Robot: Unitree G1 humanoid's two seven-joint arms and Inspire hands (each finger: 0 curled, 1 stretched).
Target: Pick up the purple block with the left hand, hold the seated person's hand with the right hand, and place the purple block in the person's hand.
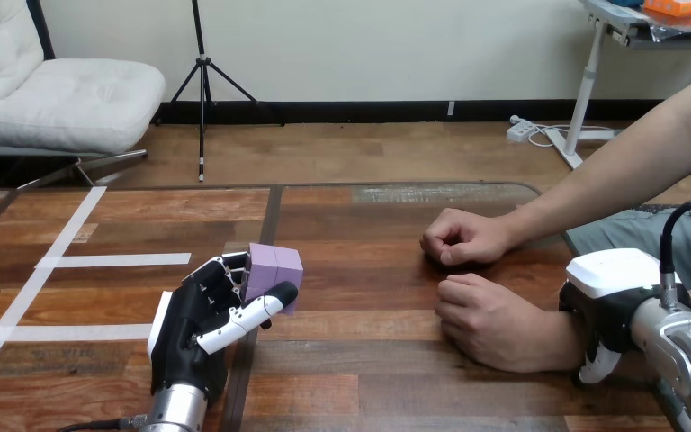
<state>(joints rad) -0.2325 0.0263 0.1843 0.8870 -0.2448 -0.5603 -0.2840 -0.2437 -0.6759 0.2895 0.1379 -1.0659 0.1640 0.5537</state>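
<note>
Left hand fingers clamp the small purple cube block: pickup done. Right hand fingers curl round the person's nearer wrist. Placing the block in that hand looks still to do.

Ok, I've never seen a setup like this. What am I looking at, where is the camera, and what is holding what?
The camera sits on a humanoid robot's head, looking down across a wooden table. The black-and-white machine parts are the robot's own hands. Its left hand has fingers and thumb curled round a purple block. A person reaches in from the right: their farther hand is a fist on the table, their nearer hand rests closer to the robot. The robot's right hand wraps over that nearer wrist. White tape strips mark the table's left part.
</note>
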